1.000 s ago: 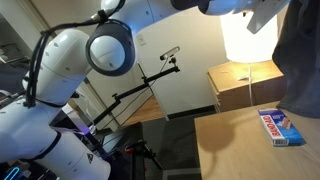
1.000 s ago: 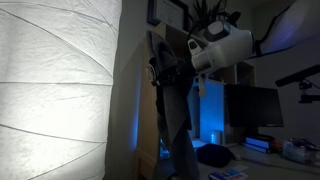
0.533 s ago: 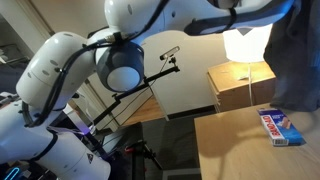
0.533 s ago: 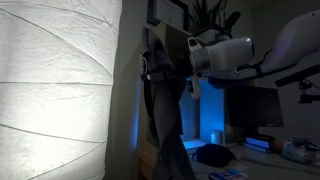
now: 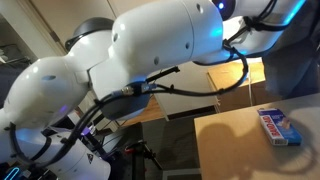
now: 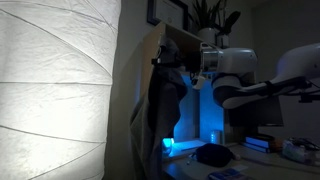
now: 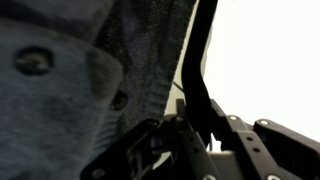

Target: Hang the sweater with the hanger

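Sweater [image 6: 165, 115] hung clear of the table [image 5: 235, 145], suspended in the air from the end effector [image 6: 192, 75] and draped in front of the tan cabinet [image 6: 180, 42]. Compared with half a second earlier, the garment had swung a little and hung broader and straighter against the cabinet face. The arm [image 5: 160, 50] had swept across an exterior view until its white links filled the foreground, covering the lamp and only part of the cabinet seen there before. The sweater [image 5: 300, 60] stayed at the upper right edge of that view, above the blue-and-white box [image 5: 280, 125]. Judged from this, the carry was under way and the hanging itself was not yet done.

The end effector was pressed together on a thin dark bar, taken to be the hanger [image 7: 200, 60], rising from between its fingers in the wrist view. Fabric lay just beside that bar.

The sweater [image 7: 80, 90] showed as a dark grey-blue knit, soft and loosely folded. Two round buttons [image 7: 33, 62] sat on its front.
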